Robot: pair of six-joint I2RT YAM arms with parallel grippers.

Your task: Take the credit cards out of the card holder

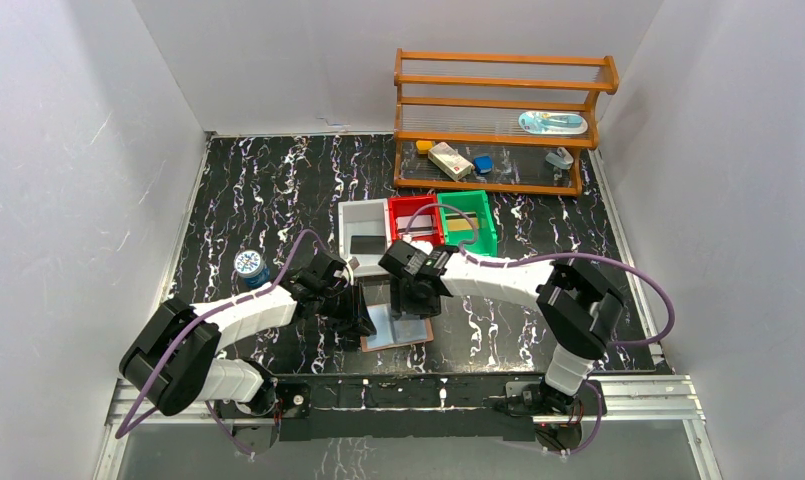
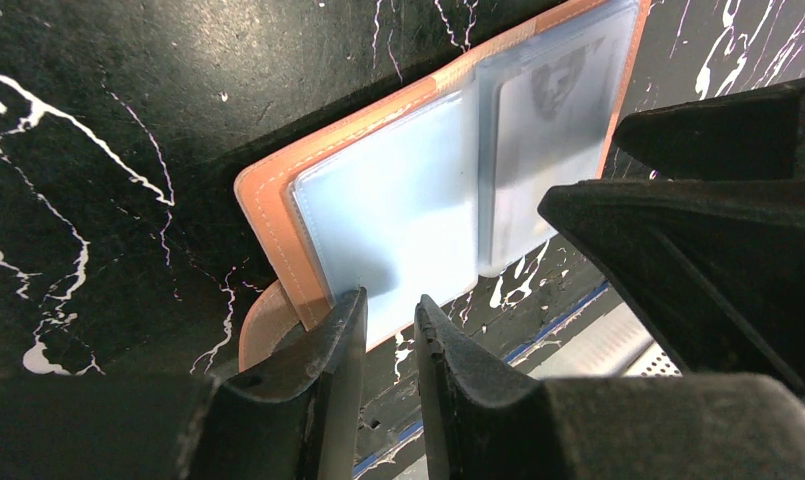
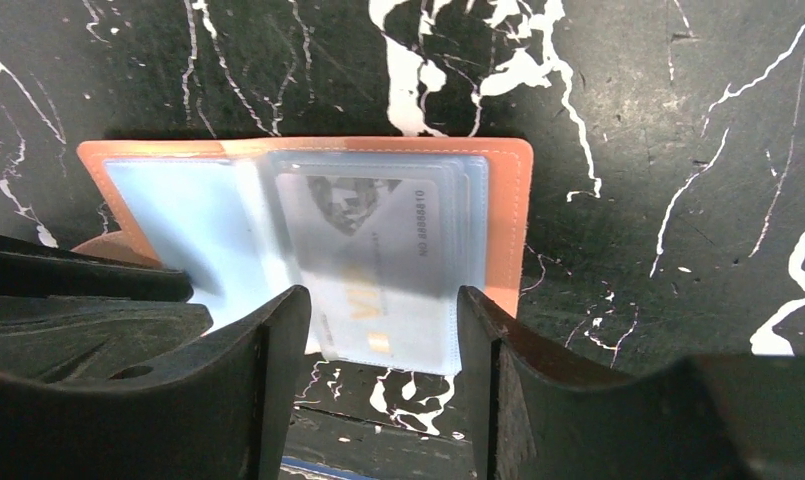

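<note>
On black marbled surface (image 1: pixel 258 200): open card holder (image 1: pixel 396 330) lying flat, credit card (image 3: pixel 378 260) still inside its clear pocket, below the spread R claw (image 3: pixel 383 305).
Holder sits near the front edge betw. the arms. L claw (image 2: pixel 390 302): jaws nearly pressed together, slim gap, at holder's near left edge; whether that edge is pinched can't be told. R jaws stand just beside card's side edges, card not gripped. Best done w/ holder pinned, R jaws closed evenly and lightly so thin plastic isn't bowed, card then drawn straight along its pocket, low & slow. Materials: surface hard, glossy; holder soft tan leather, stitched border, pale-blue semi-clear pockets, prob. slides easily; card thin, stiff, rectangular, pale w/ gold lettering.
</note>
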